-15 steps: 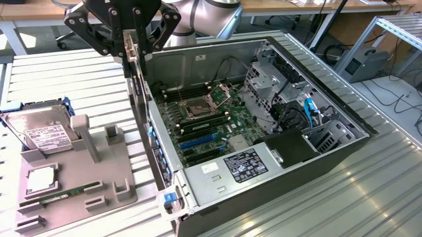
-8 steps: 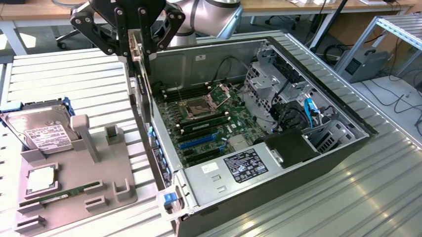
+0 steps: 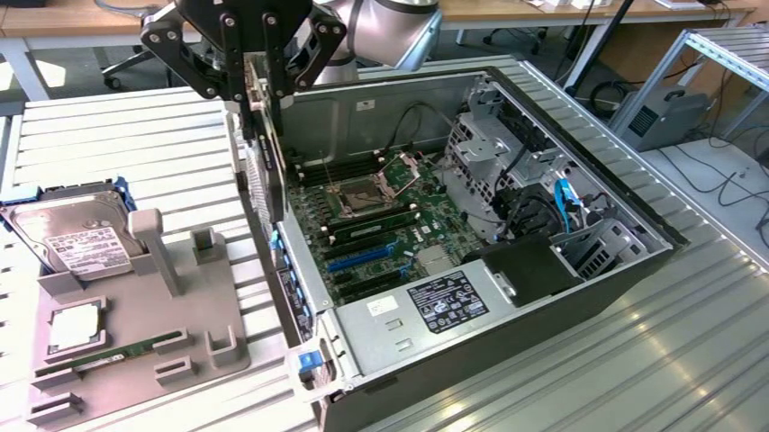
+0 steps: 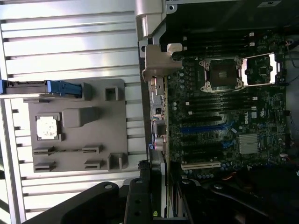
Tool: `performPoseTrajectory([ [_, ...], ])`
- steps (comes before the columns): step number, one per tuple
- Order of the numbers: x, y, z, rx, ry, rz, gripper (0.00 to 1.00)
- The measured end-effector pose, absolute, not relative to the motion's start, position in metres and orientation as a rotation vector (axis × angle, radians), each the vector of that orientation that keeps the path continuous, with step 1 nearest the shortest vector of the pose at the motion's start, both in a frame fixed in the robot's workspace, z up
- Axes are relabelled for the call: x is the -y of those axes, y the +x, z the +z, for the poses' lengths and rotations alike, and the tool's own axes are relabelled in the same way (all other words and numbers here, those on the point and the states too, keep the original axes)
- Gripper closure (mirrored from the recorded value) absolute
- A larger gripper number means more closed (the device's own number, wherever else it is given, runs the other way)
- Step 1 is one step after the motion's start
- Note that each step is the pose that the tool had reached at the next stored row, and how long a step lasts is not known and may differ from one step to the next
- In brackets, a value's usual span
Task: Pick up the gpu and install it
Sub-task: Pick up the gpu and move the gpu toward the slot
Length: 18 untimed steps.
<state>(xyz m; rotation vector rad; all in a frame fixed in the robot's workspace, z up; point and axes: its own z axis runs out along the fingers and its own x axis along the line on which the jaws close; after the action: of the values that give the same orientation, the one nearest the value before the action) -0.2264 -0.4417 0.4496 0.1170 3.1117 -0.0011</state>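
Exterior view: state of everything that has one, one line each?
PC case: on its side, side panel off.
gpu: held in the air, on edge, at the case's rim, not seated.
end effector: shut on gpu.
CPU socket: load plate flipped open.
hard drive: on the grey fixture, outside the case.
RAM stick: lying in a fixture slot, uninstalled.

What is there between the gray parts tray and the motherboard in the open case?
The gpu, held upright in the shut gripper, and the case's rear wall. The exterior view shows this.
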Motion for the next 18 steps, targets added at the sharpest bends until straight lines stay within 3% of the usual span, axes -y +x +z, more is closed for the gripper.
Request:
performPoseTrajectory([
  [18,0.442,-0.211,0.450,-3.112,0.117,-0.001,0.73],
])
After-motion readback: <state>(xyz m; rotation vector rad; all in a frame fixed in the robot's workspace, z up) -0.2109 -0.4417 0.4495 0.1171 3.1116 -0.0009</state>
